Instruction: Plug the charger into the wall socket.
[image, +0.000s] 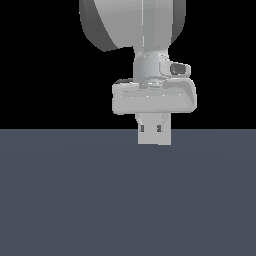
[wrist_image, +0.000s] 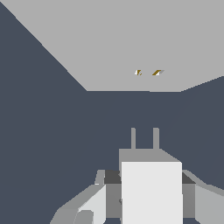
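Observation:
The charger (wrist_image: 151, 192) is a white block with two thin prongs (wrist_image: 133, 138) sticking out of its front. My gripper (wrist_image: 151, 202) is shut on it, with grey fingers (wrist_image: 87, 205) showing on both sides of the block. The prongs point at the wall socket (wrist_image: 113, 39), a pale grey plate with two small yellowish slots (wrist_image: 138, 72). A strip of dark floor still separates the prongs from the plate, and they line up roughly with the slots. In the exterior view the gripper (image: 154, 131) hangs just above the floor, holding the charger (image: 154, 140). The socket is in view there.
A dark blue-grey floor (image: 125, 200) fills the lower half of the exterior view, under a black background. The arm's wide grey hand (image: 154, 97) and wrist stand above the charger. No other objects show.

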